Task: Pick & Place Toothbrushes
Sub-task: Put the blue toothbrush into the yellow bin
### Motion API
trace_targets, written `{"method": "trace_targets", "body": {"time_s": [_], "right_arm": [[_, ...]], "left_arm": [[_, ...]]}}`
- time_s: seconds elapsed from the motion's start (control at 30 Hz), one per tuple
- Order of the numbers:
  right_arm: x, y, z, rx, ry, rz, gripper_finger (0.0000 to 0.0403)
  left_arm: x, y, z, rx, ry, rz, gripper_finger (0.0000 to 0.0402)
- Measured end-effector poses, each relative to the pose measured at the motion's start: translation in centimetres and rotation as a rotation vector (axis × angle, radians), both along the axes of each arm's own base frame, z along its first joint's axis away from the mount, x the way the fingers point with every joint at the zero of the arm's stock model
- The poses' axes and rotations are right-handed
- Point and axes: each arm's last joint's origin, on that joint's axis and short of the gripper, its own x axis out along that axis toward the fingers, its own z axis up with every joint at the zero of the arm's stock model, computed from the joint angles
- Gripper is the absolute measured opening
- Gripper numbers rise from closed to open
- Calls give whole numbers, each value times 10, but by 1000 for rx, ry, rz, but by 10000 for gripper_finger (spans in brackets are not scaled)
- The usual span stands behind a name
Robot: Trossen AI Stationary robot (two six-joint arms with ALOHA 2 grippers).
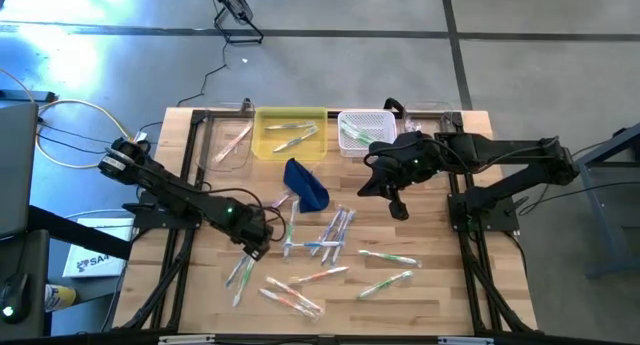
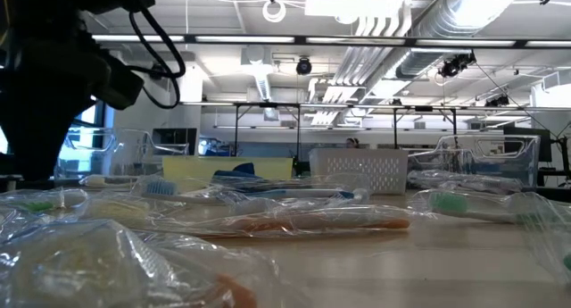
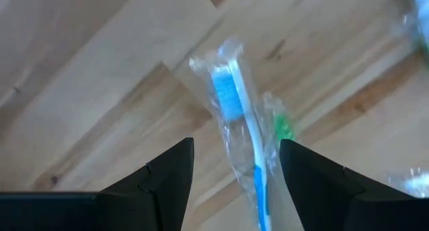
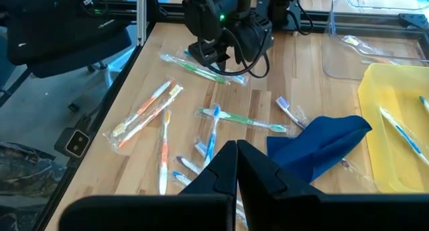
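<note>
Wrapped toothbrushes [image 1: 325,235] lie scattered over the middle and near part of the wooden table [image 1: 440,295]; a few more sit in the yellow bin [image 1: 291,132], the white basket [image 1: 364,130] and a clear tray [image 1: 232,143] along the far edge. Dark blue pouch [image 1: 307,182] lies just near of the yellow bin. Left gripper [image 1: 255,247] is low over the left side of the pile, fingers [image 3: 167,174] wide apart w/ a blue-bristled toothbrush [image 3: 240,130] in its wrapper between them, not clamped. Right gripper [image 1: 398,210] hangs right of the pouch, above the table, fingers [image 4: 221,165] pressed together, holding nothing.
</note>
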Motion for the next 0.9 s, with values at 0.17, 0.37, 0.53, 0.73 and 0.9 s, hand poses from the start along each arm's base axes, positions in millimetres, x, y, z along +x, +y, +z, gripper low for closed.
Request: {"method": "trace_targets", "body": {"time_s": [0.17,0.37,0.53,0.73,0.9], "right_arm": [[0,0,0,0,0,-1,2],[0,-1,0,7,4,-37,2],[0,-1,0,-3,4,-57,2],[2,-1,-1,-4,9,-59,2],[3,-1,-4,-5,25,-58,2]], "left_arm": [[1,1,0,38,-17,41,216],[5,2,1,98,-91,61,216],[8,11,-1,95,-69,93,216],[14,25,-1,74,-68,82,216],[15,26,-3,-20,-27,41,216]]}}
